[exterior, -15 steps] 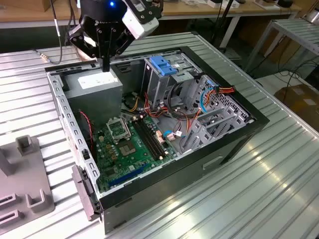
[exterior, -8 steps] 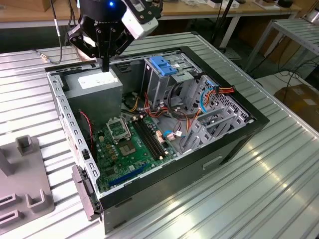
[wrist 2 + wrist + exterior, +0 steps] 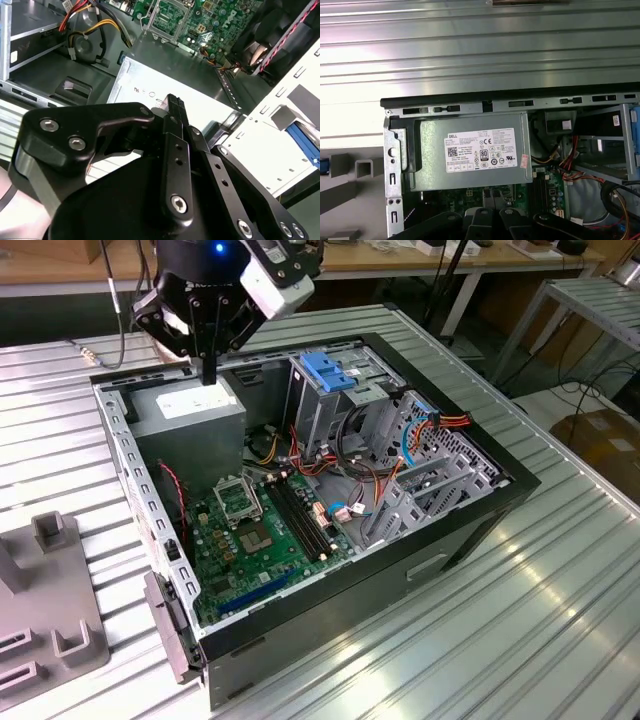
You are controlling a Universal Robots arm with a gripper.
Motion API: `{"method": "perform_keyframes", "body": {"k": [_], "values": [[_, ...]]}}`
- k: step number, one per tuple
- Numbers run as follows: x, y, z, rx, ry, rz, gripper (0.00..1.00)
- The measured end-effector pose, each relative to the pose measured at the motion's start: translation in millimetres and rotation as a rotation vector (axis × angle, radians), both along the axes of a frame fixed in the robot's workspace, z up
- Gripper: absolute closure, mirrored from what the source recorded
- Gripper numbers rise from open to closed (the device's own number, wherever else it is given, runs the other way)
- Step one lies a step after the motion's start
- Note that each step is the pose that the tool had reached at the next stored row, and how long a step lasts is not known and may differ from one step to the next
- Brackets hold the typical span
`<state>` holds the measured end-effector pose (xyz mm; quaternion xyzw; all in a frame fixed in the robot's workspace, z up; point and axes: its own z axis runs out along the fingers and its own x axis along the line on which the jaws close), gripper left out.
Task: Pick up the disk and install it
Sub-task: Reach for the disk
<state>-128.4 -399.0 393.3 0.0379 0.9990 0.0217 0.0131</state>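
Ribbed metal tabletop (image 3: pixel 560 570) carries an open black computer case (image 3: pixel 450 540). At 12 o'clock in the case, a bright blue plastic bracket (image 3: pixel 325 370) sits in the drive cage. I cannot tell if the grey-silver metal disk is inside it, so progress is unclear. At 10 o'clock the black end effector (image 3: pixel 208 380) hangs vertical above the grey power-supply box (image 3: pixel 185 420), fingers pressed together, empty.

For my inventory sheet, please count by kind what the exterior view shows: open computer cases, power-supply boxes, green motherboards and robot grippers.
computer case: 1
power-supply box: 1
motherboard: 1
gripper: 1
Total: 4
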Motion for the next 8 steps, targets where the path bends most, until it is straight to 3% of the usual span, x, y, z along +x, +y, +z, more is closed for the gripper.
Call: {"method": "perform_keyframes", "body": {"k": [5,8], "values": [[-7.7,0.0,0.0,0.0,0.0,0.0,0.9],[-17.1,0.3,0.0,-0.0001,0.0,0.0,0.9]]}}
